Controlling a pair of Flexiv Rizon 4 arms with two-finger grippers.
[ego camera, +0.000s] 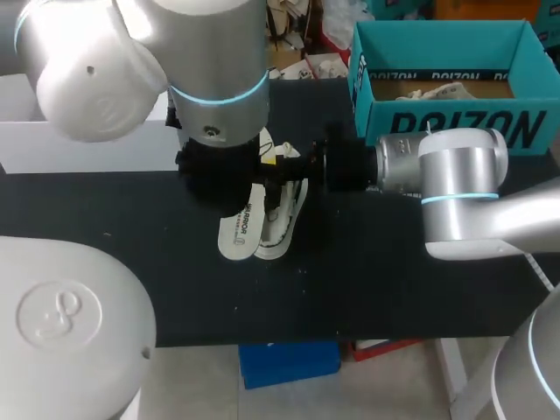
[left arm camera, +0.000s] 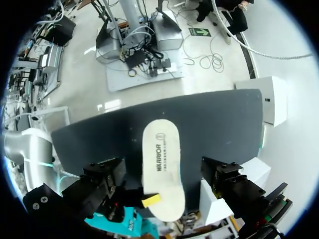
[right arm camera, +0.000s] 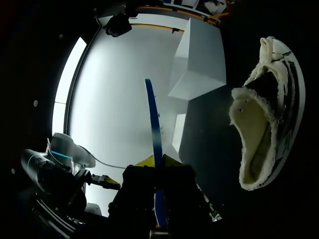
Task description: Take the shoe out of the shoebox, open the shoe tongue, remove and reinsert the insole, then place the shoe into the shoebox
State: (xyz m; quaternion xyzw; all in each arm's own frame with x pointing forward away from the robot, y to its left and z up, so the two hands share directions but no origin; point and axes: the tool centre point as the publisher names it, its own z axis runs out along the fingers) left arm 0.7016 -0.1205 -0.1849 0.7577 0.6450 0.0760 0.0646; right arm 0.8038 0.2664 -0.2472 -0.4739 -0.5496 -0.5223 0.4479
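Right gripper (right arm camera: 156, 160) has one end of the insole (right arm camera: 152, 114) pinched edge-on between its yellow tips. The long axis runs out toward the table's (ego camera: 394, 262) near edge. The shoe (right arm camera: 251, 134) sits just beside the insole, opening turned toward that gripper. Left gripper (left arm camera: 163, 175) hangs over them, jaws spread wide, touching nothing. Reckon the right arm's closer for the reinsert.

Insole (left arm camera: 160, 167): top face is showing smooth and matt, fabric-like.
Shoe (right arm camera: 251, 129): lining is showing rough, fleecy pile.
Shoebox (ego camera: 385, 109): walls are reading as smooth cardboard, slight sheen.
Table (ego camera: 114, 236): top is presenting matt, dark, cloth-like.
Right arm (ego camera: 464, 175): shell is reflecting light, smooth, satin metal-look.
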